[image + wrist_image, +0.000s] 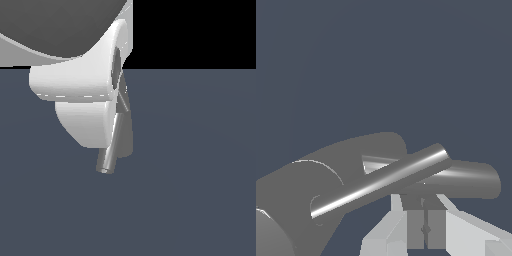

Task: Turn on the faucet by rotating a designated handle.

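Grey metal fills the lower part of the wrist view: the faucet [351, 165] lies close under the camera, its shiny spout [461, 177] angled away from the body. Across the body runs the handle [376, 185], a slim straight rod, long axis slanting. The pincer [425, 227] sits right beside the handle, fingers seemingly closed together, probably placed to push it round rather than grip.

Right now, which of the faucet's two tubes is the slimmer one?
The handle, the straight rod crossing in front; the spout behind it is clearly thicker.
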Robot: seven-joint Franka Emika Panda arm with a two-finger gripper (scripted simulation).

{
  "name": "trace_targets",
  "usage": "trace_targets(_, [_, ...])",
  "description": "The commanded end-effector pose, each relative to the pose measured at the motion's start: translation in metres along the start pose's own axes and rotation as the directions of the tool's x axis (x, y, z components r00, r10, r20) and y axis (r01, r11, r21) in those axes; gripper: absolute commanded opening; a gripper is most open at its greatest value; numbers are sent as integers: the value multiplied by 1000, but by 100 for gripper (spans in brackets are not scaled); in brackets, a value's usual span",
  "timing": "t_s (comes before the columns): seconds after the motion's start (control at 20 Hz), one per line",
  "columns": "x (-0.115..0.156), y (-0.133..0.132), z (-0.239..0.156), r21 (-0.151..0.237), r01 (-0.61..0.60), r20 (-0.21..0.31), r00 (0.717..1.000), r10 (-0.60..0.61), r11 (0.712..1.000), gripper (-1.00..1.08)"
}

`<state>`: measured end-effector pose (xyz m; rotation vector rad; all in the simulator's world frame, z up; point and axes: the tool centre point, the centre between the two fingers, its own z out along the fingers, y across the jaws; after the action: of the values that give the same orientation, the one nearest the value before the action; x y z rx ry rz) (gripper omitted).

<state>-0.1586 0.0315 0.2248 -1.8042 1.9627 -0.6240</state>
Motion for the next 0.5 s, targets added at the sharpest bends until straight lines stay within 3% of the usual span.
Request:
trace_targets(0.0, [4,-2,0,-1,-2,-1,1000,2,1000,-100])
trace_targets(0.45, [28,-16,1,-6,-12,-7,1000,12,1000,-100])
